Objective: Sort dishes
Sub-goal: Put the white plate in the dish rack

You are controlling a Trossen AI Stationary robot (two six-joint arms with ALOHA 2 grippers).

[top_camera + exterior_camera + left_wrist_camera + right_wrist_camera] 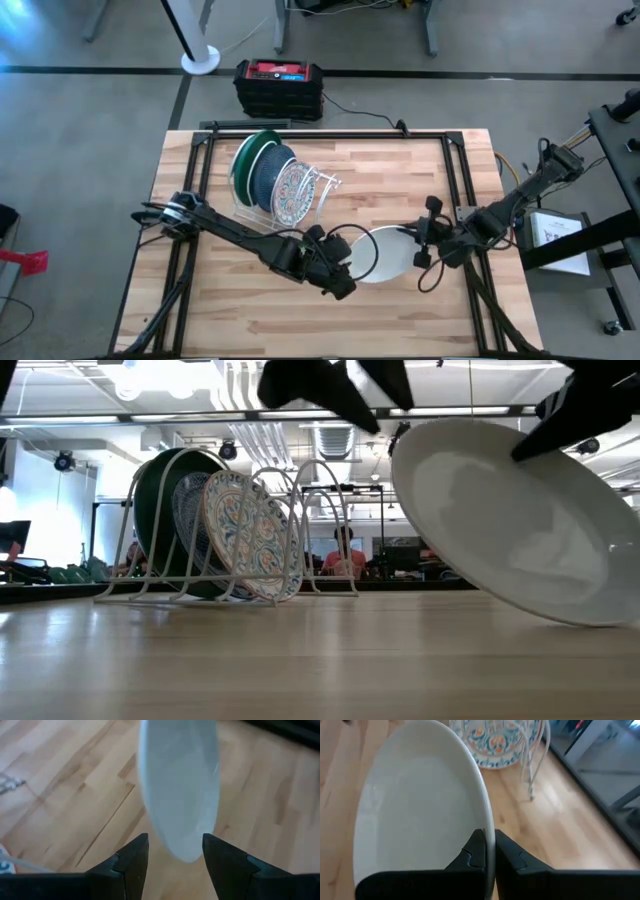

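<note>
White glazed ceramic is the material judged for the plain plate (386, 252), which is held tilted above the wooden table (400, 170) between the two arms, just beside the open end of the wire rack (322, 190). The right gripper (490, 851) is clenched on the plate's rim, one finger on each face. The left gripper (174, 854) is released: its fingers stand apart on either side of the opposite rim edge, and no contact is visible.

The plate is to be treated as rigid, moderately heavy and brittle. Its glaze is expected to be slippery, so a rim pinch may rotate under the plate's own weight. Hold is best taken at the rim, with pads flat on both faces, and preferably at two opposed points.

Three plates already stand in the rack: a green plate (245, 160), a dark blue plate (268, 172) and a floral plate (293, 192). Contact with the floral plate or the wires is to be avoided, since chipping is judged likely.
</note>
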